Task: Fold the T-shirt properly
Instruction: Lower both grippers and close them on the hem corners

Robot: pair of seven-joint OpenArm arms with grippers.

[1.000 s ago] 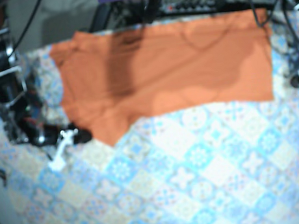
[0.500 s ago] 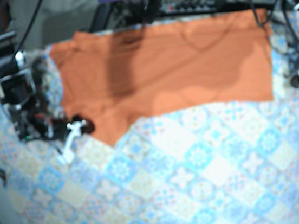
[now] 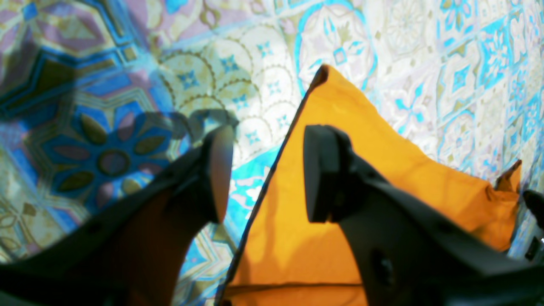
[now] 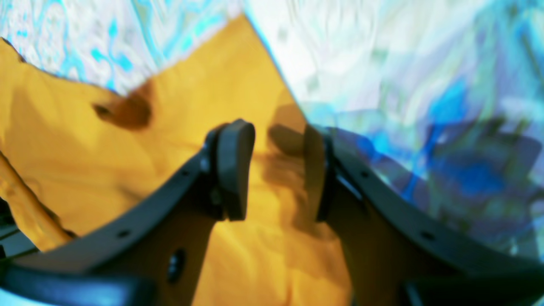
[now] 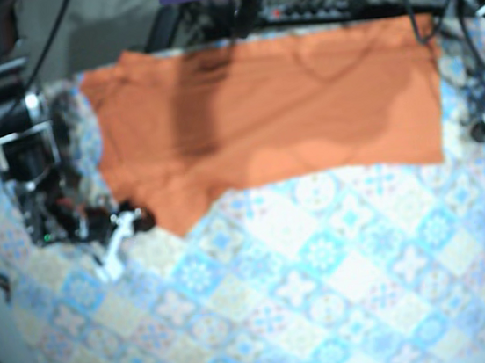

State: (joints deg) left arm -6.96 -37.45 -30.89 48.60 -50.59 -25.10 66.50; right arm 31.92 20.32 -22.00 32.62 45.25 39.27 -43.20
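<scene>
While the left wrist camera looks down past the left gripper (image 3: 268, 170), I see its fingers spread wide with nothing between them. They straddle the edge of the shirt (image 3: 382, 178), one finger over orange fabric and the other over the tablecloth (image 3: 106, 106); whether they touch down I cannot tell. In the right wrist view the right gripper (image 4: 275, 170) is likewise parted and holds nothing, hanging over the shirt just inside its slanted edge, near a corner. From the base view the shirt (image 5: 305, 112) lies spread flat across the far part of the table, a pointed flap dipping toward the right gripper (image 5: 120, 227) at the picture's left; the left gripper sits at the far right border, too blurred to read there. I judge the fabric light, limp and prone to wrinkle, so it should drape and drag rather than keep its shape. I would pinch it at the edge, near the corners, both sides together. I count one shirt, two grippers, one tablecloth.
</scene>
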